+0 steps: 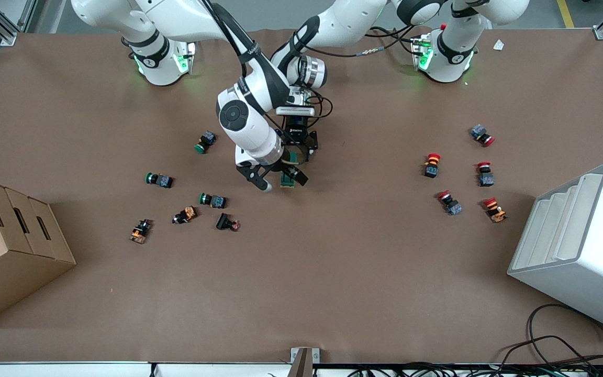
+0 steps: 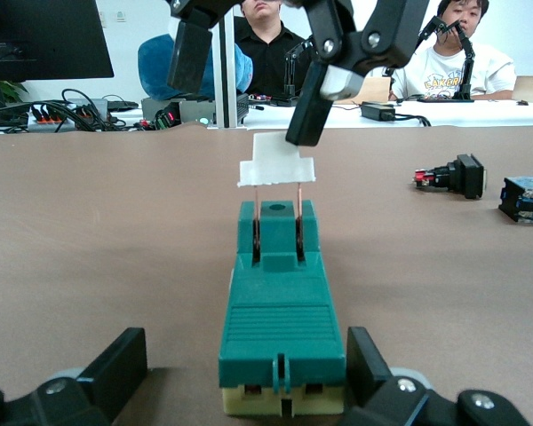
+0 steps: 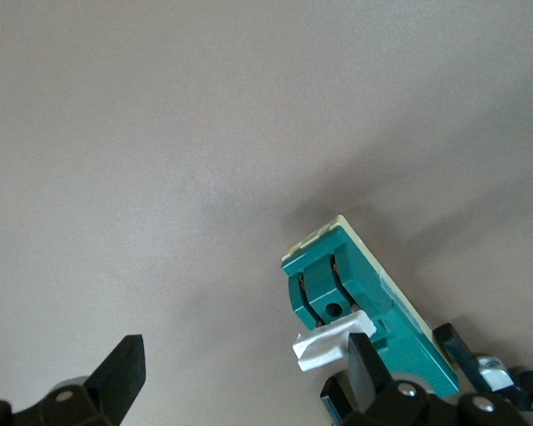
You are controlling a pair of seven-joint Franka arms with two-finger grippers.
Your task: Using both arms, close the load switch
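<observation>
The load switch (image 1: pixel 286 181) is a dark green block lying on the brown table, between the two arm bases and nearer the front camera than both. Its white lever (image 2: pixel 276 166) stands raised on two copper blades. My left gripper (image 1: pixel 299 154) is open and low on the table, with its fingers (image 2: pixel 117 366) on either side of the switch's cream end (image 2: pixel 282 401). My right gripper (image 1: pixel 282 180) is open over the lever end. One of its fingers (image 3: pixel 362 362) is against the white lever (image 3: pixel 324 346); the other is well apart from it.
Green, orange and black pushbuttons (image 1: pixel 212 199) lie scattered toward the right arm's end, and red-capped ones (image 1: pixel 449 202) toward the left arm's end. A cardboard box (image 1: pixel 8 246) and a white stepped rack (image 1: pixel 579 246) stand at the table's two ends.
</observation>
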